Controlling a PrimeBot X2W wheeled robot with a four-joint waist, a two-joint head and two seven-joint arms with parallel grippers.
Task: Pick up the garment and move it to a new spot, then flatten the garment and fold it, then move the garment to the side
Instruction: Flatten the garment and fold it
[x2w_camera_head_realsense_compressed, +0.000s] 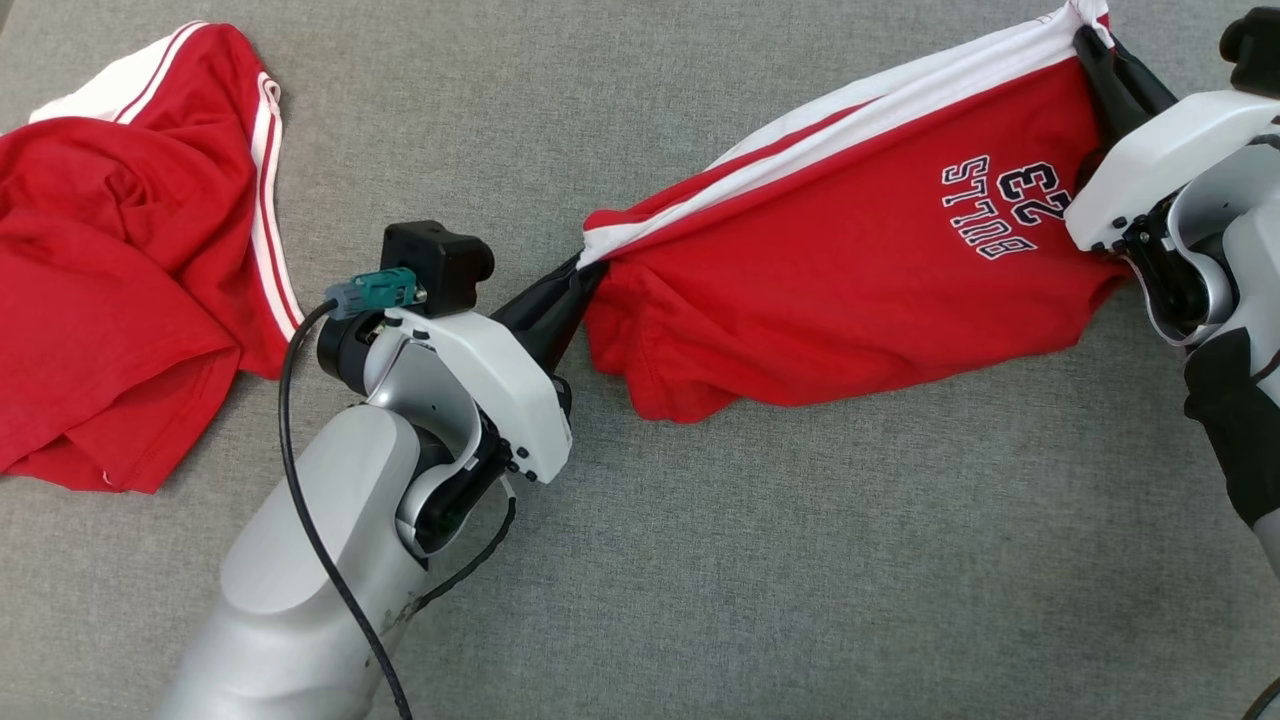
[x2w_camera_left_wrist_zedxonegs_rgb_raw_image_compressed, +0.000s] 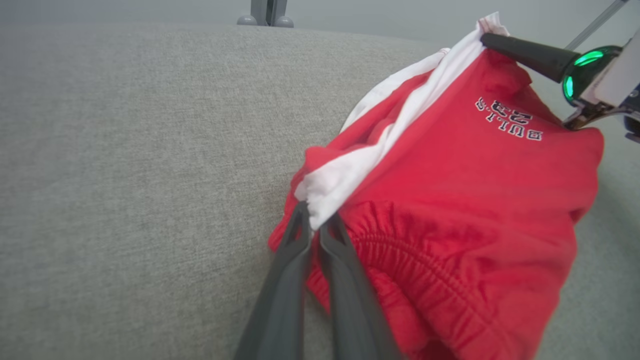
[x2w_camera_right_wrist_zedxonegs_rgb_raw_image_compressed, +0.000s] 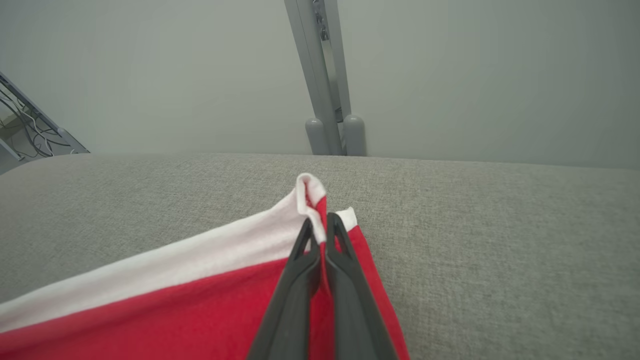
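Observation:
The garment (x2w_camera_head_realsense_compressed: 840, 280) is a pair of red shorts with white side stripes and dark lettering, stretched between both grippers above the grey cloth surface. My left gripper (x2w_camera_head_realsense_compressed: 585, 265) is shut on its white-striped end at the centre; the left wrist view shows the pinch (x2w_camera_left_wrist_zedxonegs_rgb_raw_image_compressed: 314, 222) beside the gathered waistband of the garment (x2w_camera_left_wrist_zedxonegs_rgb_raw_image_compressed: 450, 210). My right gripper (x2w_camera_head_realsense_compressed: 1085, 40) is shut on the far corner at the top right, and the right wrist view shows its tips (x2w_camera_right_wrist_zedxonegs_rgb_raw_image_compressed: 320, 227) clamping the white hem of the garment (x2w_camera_right_wrist_zedxonegs_rgb_raw_image_compressed: 200, 300).
A second red garment with white stripes (x2w_camera_head_realsense_compressed: 130, 260) lies crumpled at the left. A grey metal post (x2w_camera_right_wrist_zedxonegs_rgb_raw_image_compressed: 325, 75) stands beyond the surface's far edge, and cables (x2w_camera_right_wrist_zedxonegs_rgb_raw_image_compressed: 25, 125) show at the far left. Bare grey cloth (x2w_camera_head_realsense_compressed: 800, 560) spreads in front.

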